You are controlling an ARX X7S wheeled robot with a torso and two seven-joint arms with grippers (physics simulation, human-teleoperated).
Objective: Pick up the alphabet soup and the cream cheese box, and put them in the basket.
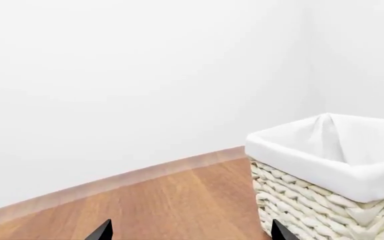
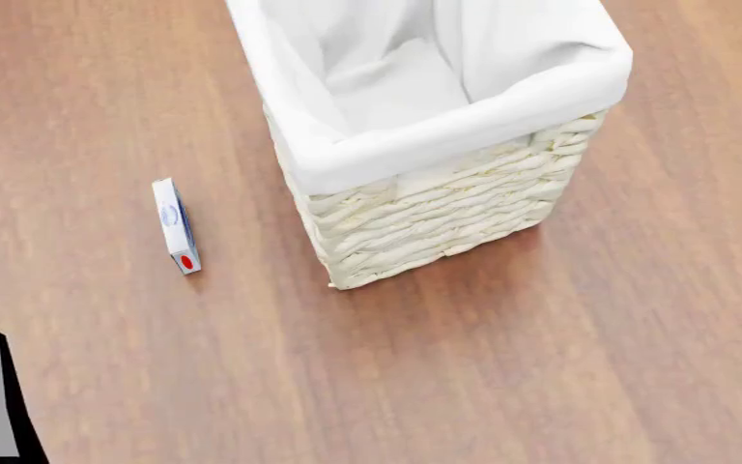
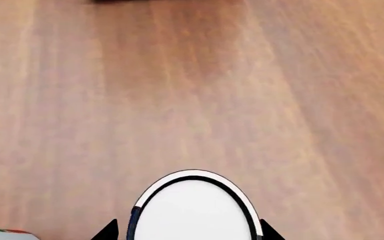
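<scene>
The right gripper (image 3: pixel 188 235) has its two dark fingertips (image 3: pixel 106 231) on either side of the alphabet soup (image 3: pixel 192 210), whose white top with a dark rim fills the space between them in the right wrist view. The tips sit right at the can's sides, but actual contact cannot be confirmed, so whether the can is pinched cannot be told. Beneath it is the wooden floor (image 3: pixel 199 90), and a sliver of another red-and-green object (image 3: pixel 2 233) shows at the frame's edge, near the can.

The left gripper (image 1: pixel 188 231) is spread wide, with nothing between its tips. It is raised above the floor, with the basket (image 1: pixel 325 200) some way off beyond the right fingertip (image 1: pixel 280 232).

In the head view the basket stands upright at the far middle, its white liner (image 2: pixel 385 145) folded over the rim. The cream cheese box (image 2: pixel 175 224) lies on the floor to the left of the basket, apart from it, red dot at its near end. A dark part of the left arm (image 2: pixel 4 411) shows at the near left corner, well apart from the box.
</scene>
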